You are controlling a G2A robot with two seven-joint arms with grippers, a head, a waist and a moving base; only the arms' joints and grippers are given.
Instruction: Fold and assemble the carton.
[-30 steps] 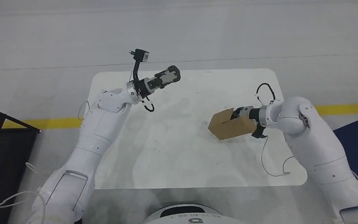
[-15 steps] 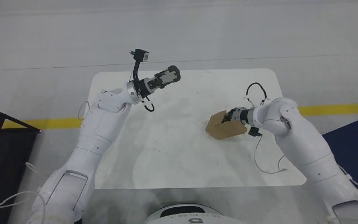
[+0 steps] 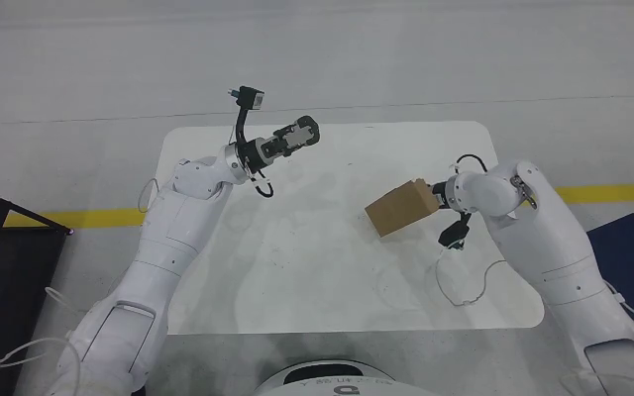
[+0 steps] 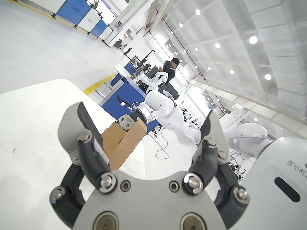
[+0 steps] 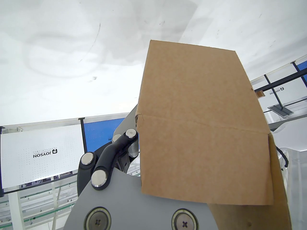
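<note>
Where the carton (image 5: 201, 132) blocks my view: fingertips of the right tool (image 3: 436, 195) sit behind its brown flap, and I can't tell whether it touches the desk (image 3: 297, 257).
Carton: tilted over the desk's right side, one end at the right tool.
Right tool: clamped on the carton's wall.
Left tool (image 3: 302, 131): spread wide, holding nothing, well apart from the carton.
Writing: logo and lettering on a white panel (image 5: 45, 155), upside down.

A large robotics hall is suggested. A high lamp-lit ceiling (image 4: 215, 5), blue partition panels (image 4: 70, 8) and a yellow floor line (image 3: 99, 215) are seen
</note>
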